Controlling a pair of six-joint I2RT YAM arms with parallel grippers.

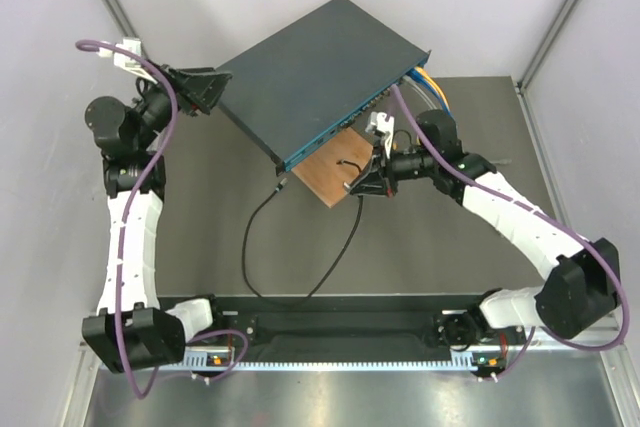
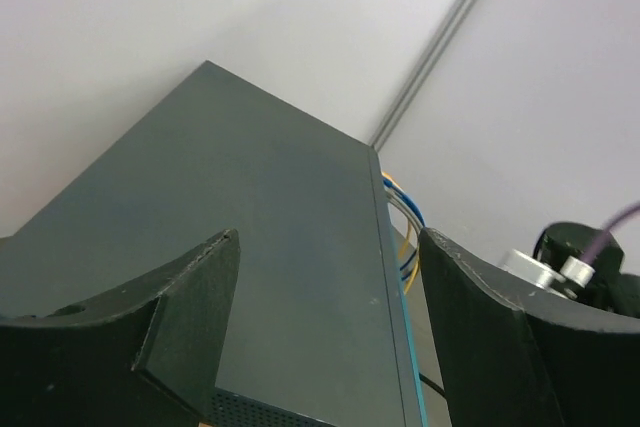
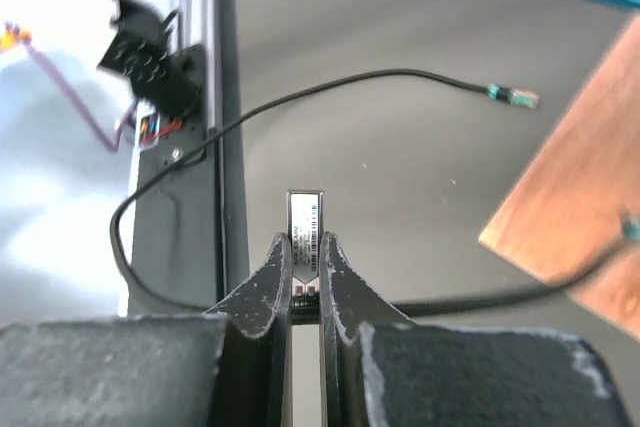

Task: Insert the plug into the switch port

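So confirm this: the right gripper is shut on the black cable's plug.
Not right. The right gripper is shut on the black cable itself. The plug lies loose on the table beyond it, as the right wrist view shows.

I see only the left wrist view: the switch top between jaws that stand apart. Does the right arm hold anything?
Observer: Yes. The right gripper is shut on the black cable itself, not on the plug.
Operator: Where is the plug?
Observer: It lies loose on the table, near the teal front of the switch.
Operator: Is something else close to the ports?
Observer: A brown board lies by that front, next to the right gripper.
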